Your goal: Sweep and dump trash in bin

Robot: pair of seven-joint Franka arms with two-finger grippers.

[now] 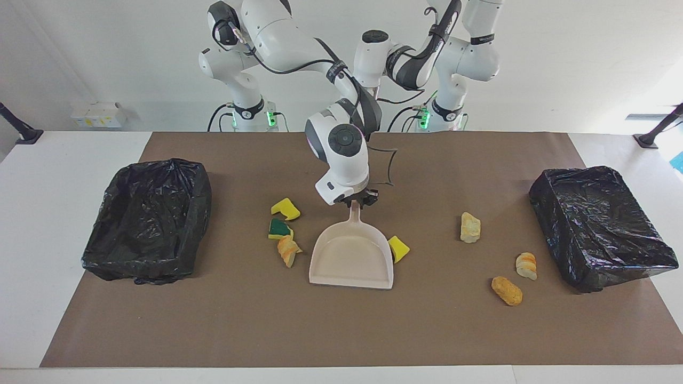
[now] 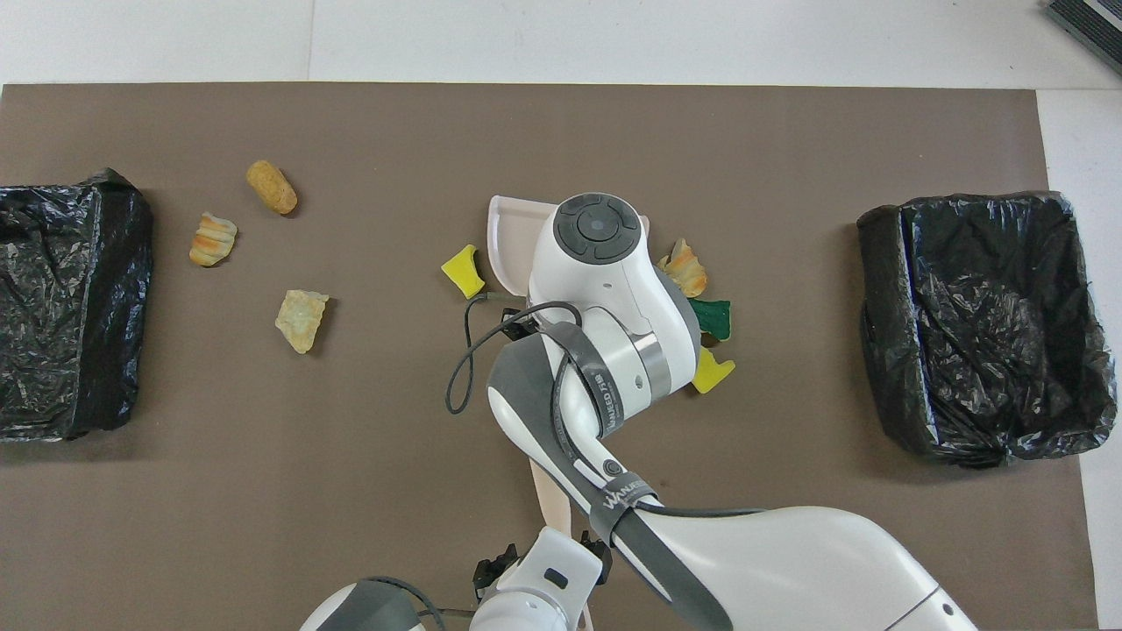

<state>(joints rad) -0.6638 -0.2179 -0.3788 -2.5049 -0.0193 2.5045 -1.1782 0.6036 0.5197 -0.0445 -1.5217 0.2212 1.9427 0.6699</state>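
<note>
The right hand is down at the middle of the table, clenched on the top of the handle of the beige dustpan, which lies flat on the brown mat with its open mouth pointing away from the robots. The trash lies in two groups. Toward the right arm's end, just beside the pan, are a yellow sponge chunk, a green-and-yellow sponge piece and an orange bread lump; the last two touch each other. A second yellow sponge chunk touches the pan's wall on the side of the left arm's end. Toward that end, well apart from the pan, lie a pale bread lump, a striped bread lump and a tan roll, the roll farthest from the robots. A black-lined bin stands at the right arm's end and another bin at the left arm's end. The left hand is raised near the robots' edge, released, fingers apart, over a beige stick lying on the mat.
</note>
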